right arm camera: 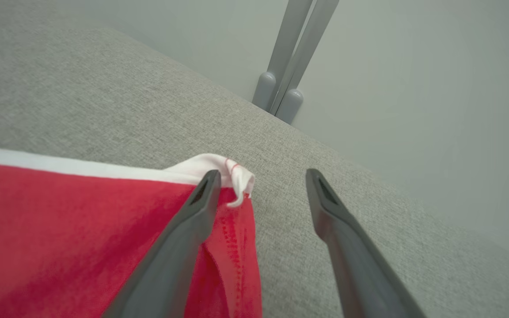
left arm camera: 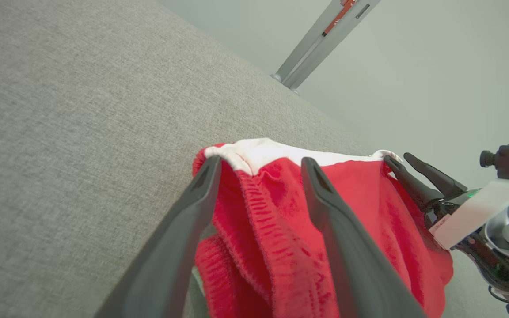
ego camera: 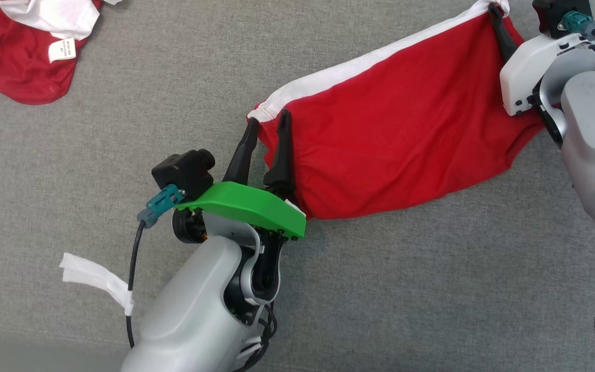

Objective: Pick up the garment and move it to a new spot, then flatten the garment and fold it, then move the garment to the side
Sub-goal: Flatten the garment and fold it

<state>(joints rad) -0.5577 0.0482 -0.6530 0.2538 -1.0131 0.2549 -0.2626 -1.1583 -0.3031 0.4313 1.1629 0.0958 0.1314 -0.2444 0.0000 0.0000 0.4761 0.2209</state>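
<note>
At ten o'clock of the head view, a crumpled red-and-white cloth heap (ego camera: 18, 62) lies on the grey woven fabric surface (ego camera: 122, 129), and toward eight o'clock a white tape strip (ego camera: 93, 276) is stuck to the left arm's cable. Near centre, the left gripper (ego camera: 268, 118) has its fingers spread astride the nine o'clock corner of the red garment with a white band (ego camera: 395, 129), which lies spread out, stretching toward two o'clock. At that end the right gripper (right arm camera: 262, 173) is also spread, one finger over the corner.
</note>
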